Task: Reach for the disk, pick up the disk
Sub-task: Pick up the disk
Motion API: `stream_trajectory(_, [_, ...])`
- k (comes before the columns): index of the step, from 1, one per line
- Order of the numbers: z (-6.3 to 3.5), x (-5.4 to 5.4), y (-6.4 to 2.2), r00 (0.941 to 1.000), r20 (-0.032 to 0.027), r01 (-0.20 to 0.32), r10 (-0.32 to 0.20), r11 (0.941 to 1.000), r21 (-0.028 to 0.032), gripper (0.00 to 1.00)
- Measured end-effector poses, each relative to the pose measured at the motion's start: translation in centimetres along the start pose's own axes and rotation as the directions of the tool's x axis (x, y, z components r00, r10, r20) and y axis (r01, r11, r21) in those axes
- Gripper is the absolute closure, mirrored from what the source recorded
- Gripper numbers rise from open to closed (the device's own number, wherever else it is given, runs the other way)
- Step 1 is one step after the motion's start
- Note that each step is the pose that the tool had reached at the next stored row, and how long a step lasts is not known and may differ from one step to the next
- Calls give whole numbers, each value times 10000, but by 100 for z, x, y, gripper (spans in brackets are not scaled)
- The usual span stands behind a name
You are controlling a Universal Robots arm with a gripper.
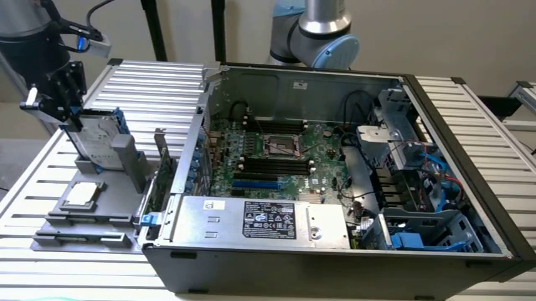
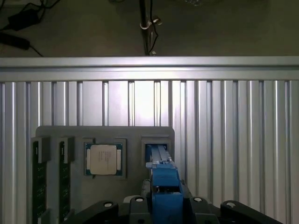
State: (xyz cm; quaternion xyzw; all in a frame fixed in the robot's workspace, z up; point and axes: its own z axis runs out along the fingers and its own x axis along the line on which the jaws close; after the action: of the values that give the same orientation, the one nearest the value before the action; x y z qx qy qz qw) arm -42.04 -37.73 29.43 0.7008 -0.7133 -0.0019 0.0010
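Note:
The disk (image 1: pixel 99 143) stands on edge at the exterior view's left. It is a silver-grey drive with a white label and a blue bracket. Its lower end sits at a slot of the grey holder (image 1: pixel 94 214). My gripper (image 1: pixel 72 118) comes down on its upper end from above, and the black fingers are shut on the disk. In the wrist view the disk's blue bracket edge (image 2: pixel 164 184) runs from between the two jaws of my gripper (image 2: pixel 165 208) down to the holder's slot (image 2: pixel 157 145).
A square silver processor chip (image 1: pixel 83 194) (image 2: pixel 103 159) lies in the holder beside the disk's slot, with memory sticks (image 2: pixel 39 179) further along. The open computer case (image 1: pixel 435 157), with its grey power supply box (image 1: pixel 263 219), stands close on the exterior view's right. The ribbed metal table (image 2: pixel 224 116) carries everything.

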Motion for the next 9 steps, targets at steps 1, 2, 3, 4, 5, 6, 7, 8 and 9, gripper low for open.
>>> stream_trajectory(1, [-3,0,0,10000,0,0,0,10000,-1,67])
stream_trajectory(2, [-8,0,0,10000,-2,0,0,10000,-3,67])
stream_trajectory(3, [-14,0,1,10000,-2,0,0,10000,-5,67])
stream_trajectory(4, [-22,0,0,10000,-2,1,-1,10000,-5,67])
stream_trajectory(5, [-32,0,0,10000,-1,0,0,10000,-3,67])
stream_trajectory(6, [-47,0,1,10000,-1,0,0,10000,-3,67])
stream_trajectory(7, [-65,0,1,10000,-1,0,0,10000,-3,67])
stream_trajectory(8, [-87,0,1,10000,-1,0,0,10000,-3,67])
stream_trajectory(9, [-115,0,1,10000,-2,0,0,10000,-4,67])
